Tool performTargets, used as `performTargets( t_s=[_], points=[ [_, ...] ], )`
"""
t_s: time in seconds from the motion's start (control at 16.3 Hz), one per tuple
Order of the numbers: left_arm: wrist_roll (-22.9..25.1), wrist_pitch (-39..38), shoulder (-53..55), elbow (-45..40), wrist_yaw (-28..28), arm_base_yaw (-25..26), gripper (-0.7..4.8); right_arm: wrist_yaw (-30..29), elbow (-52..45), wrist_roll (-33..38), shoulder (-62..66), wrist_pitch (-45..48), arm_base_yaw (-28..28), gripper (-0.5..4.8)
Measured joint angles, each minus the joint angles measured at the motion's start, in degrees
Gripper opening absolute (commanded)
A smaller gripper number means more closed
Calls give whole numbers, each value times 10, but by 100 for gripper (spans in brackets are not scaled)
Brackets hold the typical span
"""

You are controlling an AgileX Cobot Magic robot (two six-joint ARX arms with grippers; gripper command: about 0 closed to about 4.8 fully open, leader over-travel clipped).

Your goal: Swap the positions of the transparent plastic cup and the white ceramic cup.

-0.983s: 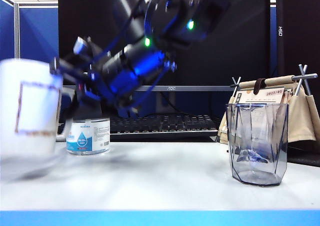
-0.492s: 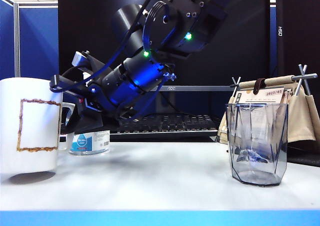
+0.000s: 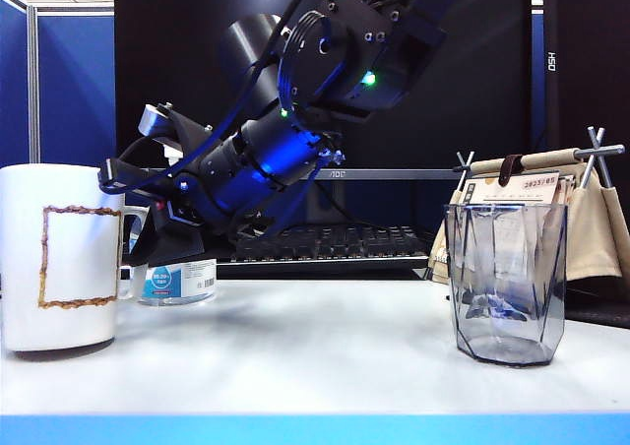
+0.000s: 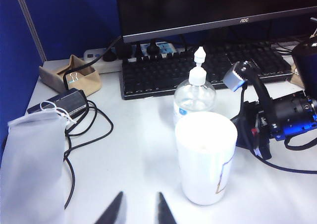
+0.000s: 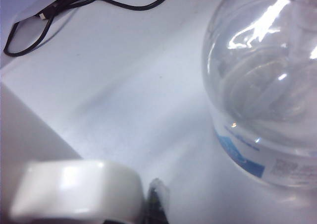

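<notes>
One tall white ceramic cup (image 3: 59, 256) with a brown rectangle outline stands at the table's left; one clear faceted plastic cup (image 3: 506, 281) stands well apart at the right. A single clear pump bottle (image 3: 178, 278) with a blue label sits behind the mug. The monitor (image 4: 213, 6) reads "AOC". The right gripper (image 3: 148, 240) is pinched on the mug's handle (image 5: 77, 189). The left gripper (image 4: 138, 211) hovers nearby, fingers slightly parted, holding nothing.
</notes>
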Motion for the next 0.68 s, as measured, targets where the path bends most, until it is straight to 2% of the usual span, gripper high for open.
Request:
performTargets(
  t_s=[0.06,0.18,0.55,0.68],
  points=[
    [0,0,0,0,0,0,85,0,0,0,0,0,0,18],
    [1,0,0,0,0,0,85,-1,0,0,0,0,0,100],
    [1,0,0,0,0,0,84,-7,2,2,0,9,7,111],
    [1,0,0,0,0,0,84,-7,2,2,0,-3,9,153]
  ],
)
